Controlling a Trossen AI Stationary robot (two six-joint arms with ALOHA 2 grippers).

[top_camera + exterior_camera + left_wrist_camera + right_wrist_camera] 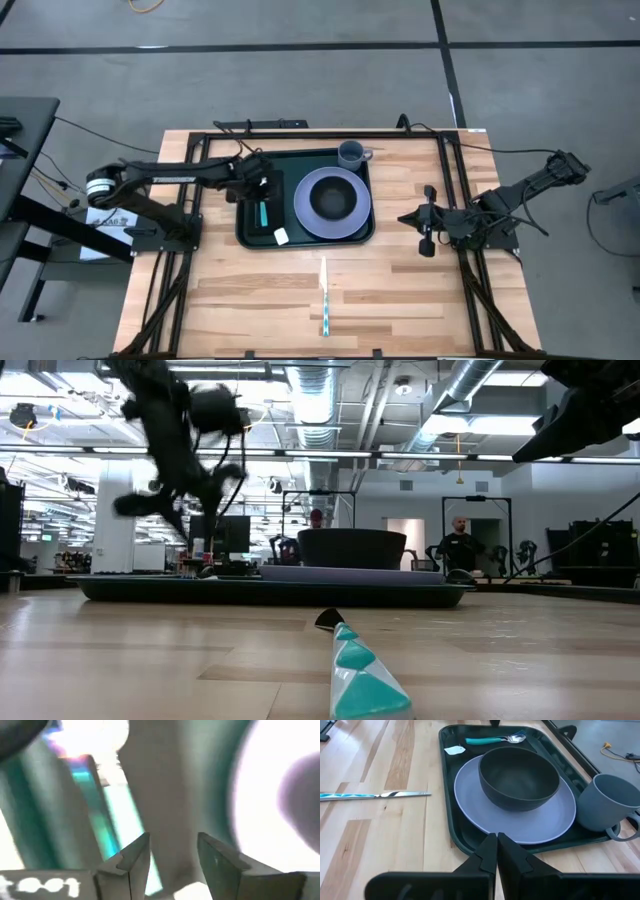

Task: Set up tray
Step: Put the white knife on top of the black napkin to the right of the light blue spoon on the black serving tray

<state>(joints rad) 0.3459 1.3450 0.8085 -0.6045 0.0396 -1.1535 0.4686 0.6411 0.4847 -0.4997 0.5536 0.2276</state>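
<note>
The dark green tray (250, 232) lies at the table's far middle. On it stand a lavender plate (355, 222) with a dark bowl (330, 200) and a grey-blue cup (351, 154). A teal-handled spoon (495, 740) and a white tag (281, 236) lie on its left part. My left gripper (262, 190) hovers open over the tray's left part, above the spoon (95, 805), with nothing between its fingers (140, 852). My right gripper (497, 840) is shut and empty, right of the tray, pointing at it. A teal-handled knife (324, 298) lies on the table in front of the tray.
The knife lies along the table's near-far line, its teal handle (360, 670) toward the near edge. Bare wood shows to the left and right of it. Black frame rails (455, 170) run along the table's sides. People (458, 545) stand in the room behind.
</note>
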